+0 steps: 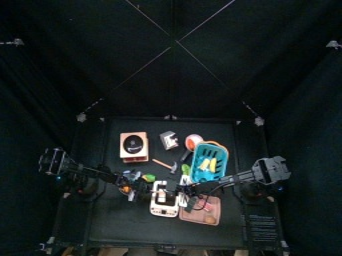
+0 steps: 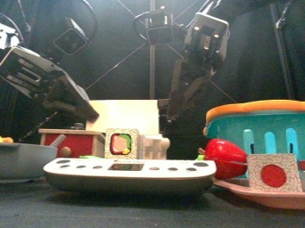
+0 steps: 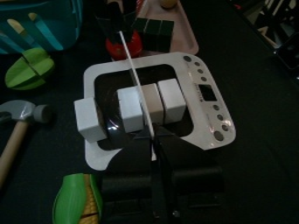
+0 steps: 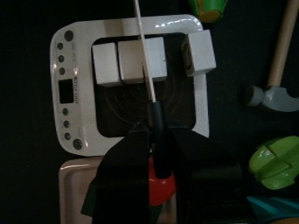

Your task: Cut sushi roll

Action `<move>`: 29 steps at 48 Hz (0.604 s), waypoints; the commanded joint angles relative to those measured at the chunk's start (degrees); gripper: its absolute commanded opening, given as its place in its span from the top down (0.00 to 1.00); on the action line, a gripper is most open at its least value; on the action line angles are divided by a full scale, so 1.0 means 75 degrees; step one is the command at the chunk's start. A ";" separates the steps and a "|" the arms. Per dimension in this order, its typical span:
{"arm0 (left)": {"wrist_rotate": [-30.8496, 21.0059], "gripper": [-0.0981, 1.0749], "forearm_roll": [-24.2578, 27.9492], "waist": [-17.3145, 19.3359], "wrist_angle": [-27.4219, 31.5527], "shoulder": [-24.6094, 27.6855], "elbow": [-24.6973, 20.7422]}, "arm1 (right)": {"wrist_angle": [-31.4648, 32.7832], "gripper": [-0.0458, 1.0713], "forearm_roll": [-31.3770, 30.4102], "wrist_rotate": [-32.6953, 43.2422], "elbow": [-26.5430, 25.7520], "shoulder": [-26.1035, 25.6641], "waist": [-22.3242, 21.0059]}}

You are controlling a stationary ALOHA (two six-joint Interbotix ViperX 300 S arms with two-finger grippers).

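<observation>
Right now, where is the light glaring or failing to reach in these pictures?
Left wrist view: a bright glint sits on the dark plate beneath the sushi roll, and the knife blade shines along its length. Right wrist view: glare whitens the rim of the scale. Top view: the curtains are nearly black, and only the table catches the light.

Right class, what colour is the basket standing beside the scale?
Teal, or turquoise; the basket shows best in the front view, right of the scale.
</observation>
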 commanded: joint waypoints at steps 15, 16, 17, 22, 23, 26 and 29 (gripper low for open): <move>0.0023 0.62 0.0023 -0.0023 0.0023 0.0059 0.0023 | 0.0035 0.61 0.0000 0.0035 -0.0023 -0.0082 -0.0070; 0.0023 0.62 0.0023 -0.0012 0.0012 0.0082 0.0023 | 0.0047 0.61 0.0000 0.0035 -0.0023 -0.0082 -0.0070; 0.0023 0.62 0.0023 -0.0023 0.0012 0.0094 0.0023 | 0.0035 0.61 0.0000 0.0035 -0.0012 -0.0070 -0.0070; 0.0012 0.62 0.0023 -0.0023 0.0012 0.0211 0.0012 | 0.0035 0.61 0.0012 0.0047 -0.0023 -0.0023 -0.0035; 0.0012 0.62 0.0023 -0.0012 0.0012 0.0234 0.0012 | 0.0035 0.61 0.0012 0.0047 -0.0023 -0.0012 -0.0047; 0.0012 0.62 0.0023 -0.0023 0.0012 0.0305 -0.0012 | 0.0035 0.61 0.0070 0.0047 -0.0023 0.0012 -0.0035; 0.0012 0.62 0.0000 -0.0023 0.0012 0.0375 -0.0012 | 0.0035 0.61 0.0176 0.0047 -0.0012 0.0070 -0.0035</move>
